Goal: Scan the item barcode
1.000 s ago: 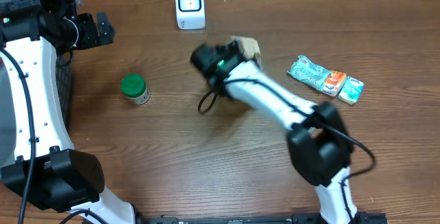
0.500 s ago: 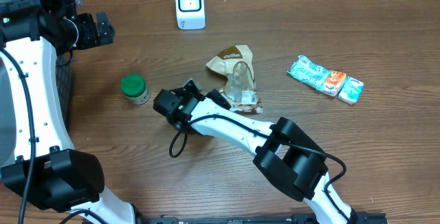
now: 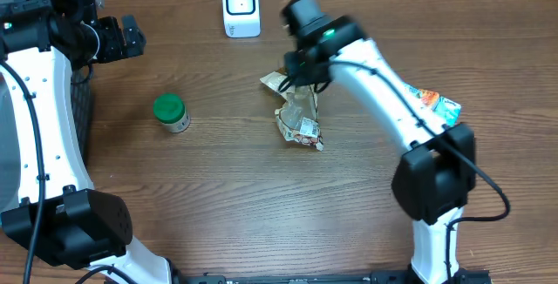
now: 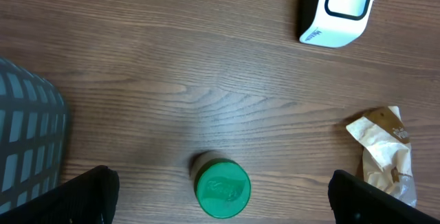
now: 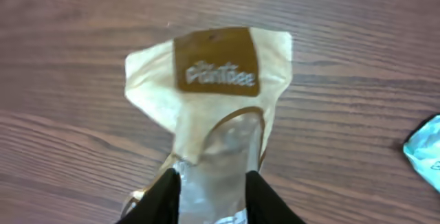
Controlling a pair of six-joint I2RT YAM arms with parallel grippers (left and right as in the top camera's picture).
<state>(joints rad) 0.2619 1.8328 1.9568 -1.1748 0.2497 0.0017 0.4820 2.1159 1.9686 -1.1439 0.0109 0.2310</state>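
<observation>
On the bench (image 3: 218, 188), in front of the white scanner (image 3: 241, 7) and a little to its right, lies the snack bag (image 3: 299, 114). Its end nearest the scanner is tan paper with a brown patch printed in white lettering. The rest is crumpled clear plastic that ends in a small white and red label at the end farthest from the scanner. No barcode can be made out on it in any view.

The right claw (image 5: 210, 196) is set narrow and hovers over the bag. Its two dark fingers (image 5: 165, 196) are above the clear section, not touching it, just below the tan top.

Left of the scanner and nearer the robot stands a small jar (image 3: 170, 111). Its green lid is on, so its contents are hidden. Much farther left of the scanner, at the bench's edge, is a dark mesh basket (image 4: 27, 141). Only its wall shows, so I cannot tell what it holds.

The left claw (image 3: 126, 38) hangs well to the left of the scanner with its fingers spread wide and nothing between them. In its wrist view the jar sits on the bench below the gap.

A teal packet (image 3: 438, 108) lies far to the right of the scanner, partly covered by the right arm.
</observation>
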